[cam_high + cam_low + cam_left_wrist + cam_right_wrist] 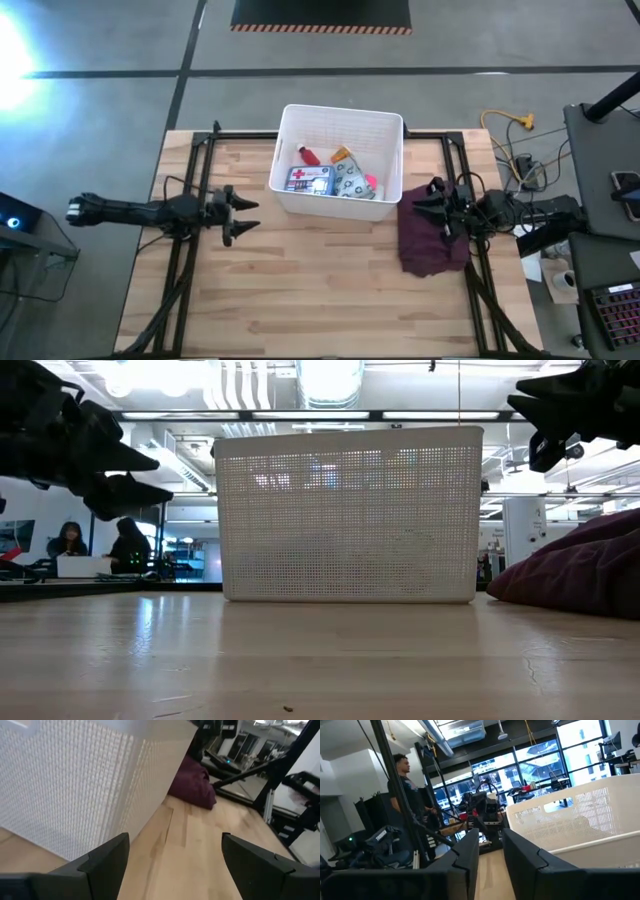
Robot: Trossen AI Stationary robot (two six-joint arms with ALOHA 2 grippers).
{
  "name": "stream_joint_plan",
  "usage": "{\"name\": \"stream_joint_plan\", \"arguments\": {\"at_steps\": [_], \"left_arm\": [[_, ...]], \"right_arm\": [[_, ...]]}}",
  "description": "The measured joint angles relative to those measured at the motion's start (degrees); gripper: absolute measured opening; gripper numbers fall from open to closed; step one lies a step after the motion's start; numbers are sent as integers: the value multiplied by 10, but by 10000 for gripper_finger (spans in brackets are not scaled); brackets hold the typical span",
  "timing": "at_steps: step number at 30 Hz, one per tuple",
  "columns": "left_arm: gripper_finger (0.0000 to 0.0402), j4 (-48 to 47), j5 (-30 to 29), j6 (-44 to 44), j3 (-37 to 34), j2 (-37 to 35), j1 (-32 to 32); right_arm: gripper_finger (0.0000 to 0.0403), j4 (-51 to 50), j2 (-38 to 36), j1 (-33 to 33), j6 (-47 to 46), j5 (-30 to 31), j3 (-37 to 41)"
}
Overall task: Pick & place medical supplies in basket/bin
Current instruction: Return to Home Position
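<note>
The white basket (388,128) stands at the table's far middle; its perforated wall fills the low view (345,510). Inside lie the blue first-aid box (311,180), the grey-white patterned packet (352,180), a red bottle (308,155), an orange item (342,155) and a pink roll (371,183). My left gripper (255,215) hovers open left of the basket's near left corner, fingers pointing right (175,840). My right gripper (413,203) hovers just right of the basket, above the maroon cloth (432,240), its fingers a narrow gap apart (491,837) and empty.
The maroon cloth (580,570) lies bunched on the table right of the basket. Bare wood spreads across the near half of the table (320,290). Black frame rails run along both table sides. Cables and equipment sit off the right edge. People show in the room beyond (402,770).
</note>
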State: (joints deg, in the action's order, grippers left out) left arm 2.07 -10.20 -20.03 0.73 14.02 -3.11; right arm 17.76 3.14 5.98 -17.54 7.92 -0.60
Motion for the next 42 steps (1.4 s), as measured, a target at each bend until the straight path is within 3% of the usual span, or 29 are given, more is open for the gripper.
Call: {"name": "stream_joint_plan", "arguments": {"at_steps": [22, 42], "left_arm": [[297, -1, 0, 0, 0, 81, 0], [297, -1, -1, 0, 0, 86, 0]], "right_arm": [[85, 0, 0, 0, 0, 0, 0], [68, 0, 0, 0, 0, 0, 0]]}}
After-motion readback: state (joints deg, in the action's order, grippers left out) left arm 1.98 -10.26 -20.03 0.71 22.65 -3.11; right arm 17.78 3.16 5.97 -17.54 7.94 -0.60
